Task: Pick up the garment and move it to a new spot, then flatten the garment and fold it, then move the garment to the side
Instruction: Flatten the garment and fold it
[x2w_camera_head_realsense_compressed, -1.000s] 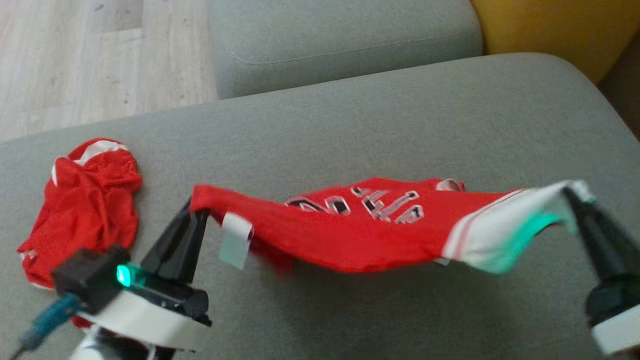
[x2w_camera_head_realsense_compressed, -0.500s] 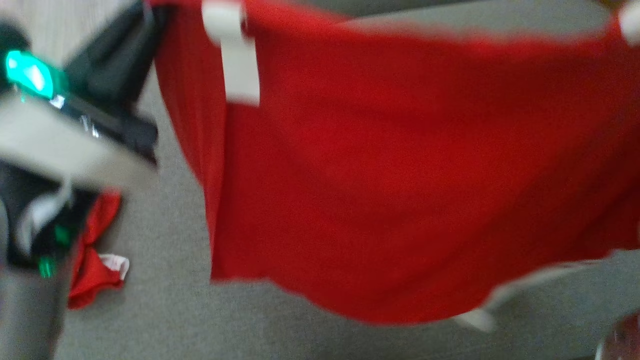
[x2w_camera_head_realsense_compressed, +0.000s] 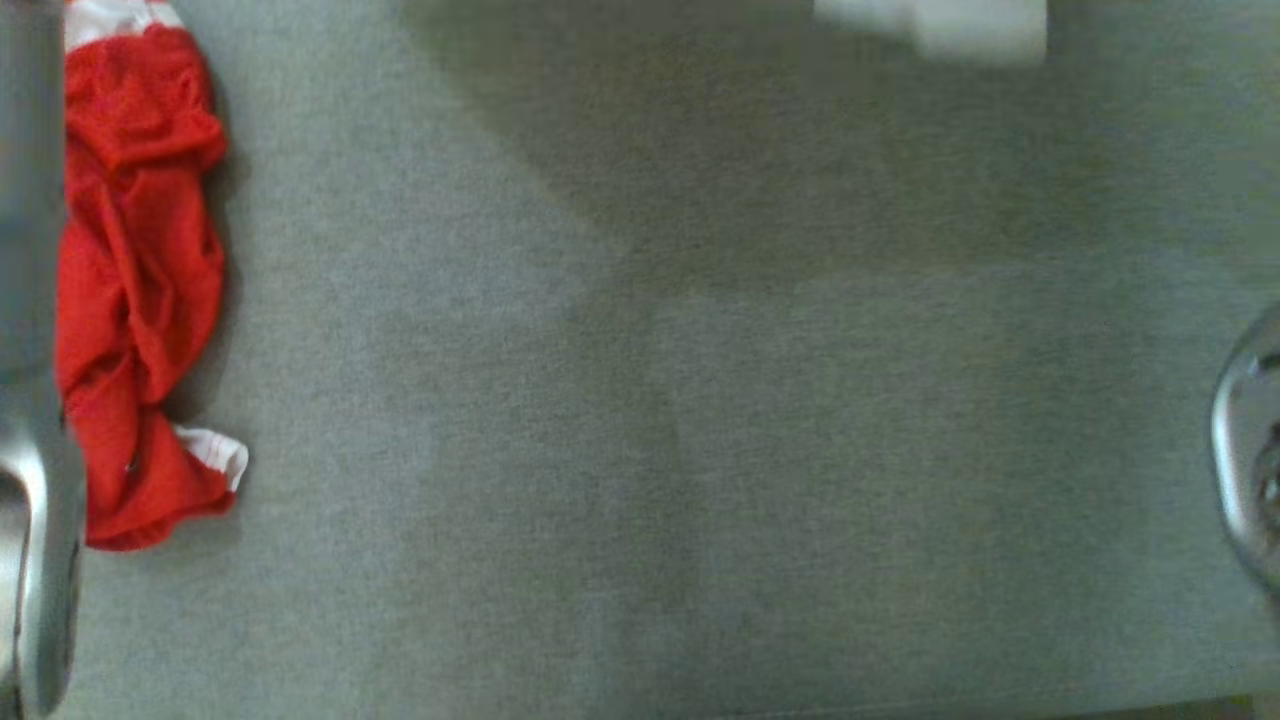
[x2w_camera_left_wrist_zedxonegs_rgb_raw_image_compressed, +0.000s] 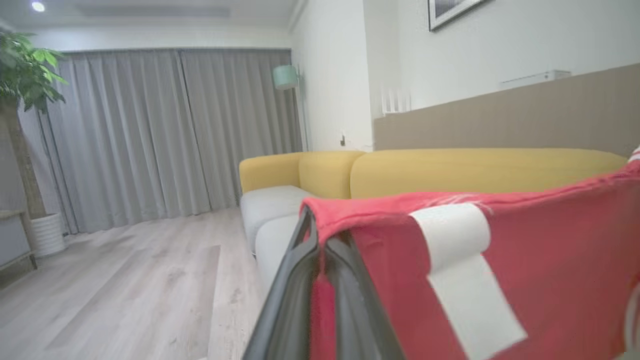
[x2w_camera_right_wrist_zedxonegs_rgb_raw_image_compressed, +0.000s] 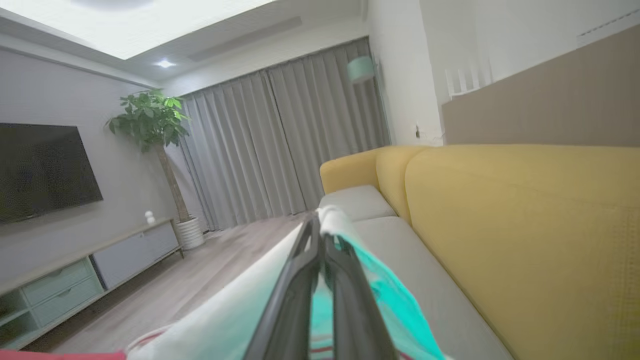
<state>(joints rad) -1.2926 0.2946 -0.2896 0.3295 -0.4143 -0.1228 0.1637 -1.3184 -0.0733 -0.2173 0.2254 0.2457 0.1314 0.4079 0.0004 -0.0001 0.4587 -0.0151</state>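
My left fingers and right fingers stay clamped on the red jersey, which has just risen off the grey sofa seat into the air, so relocating it comes next.

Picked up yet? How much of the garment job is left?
Done: the pick-up. The left pincer is shut on the top edge of the red garment, the right pincer on its white end. In hand: the carry, with the cloth held up above the grey seat. Left: laying down, flattening, folding, moving aside. A crumpled red cloth lies on the seat's left.
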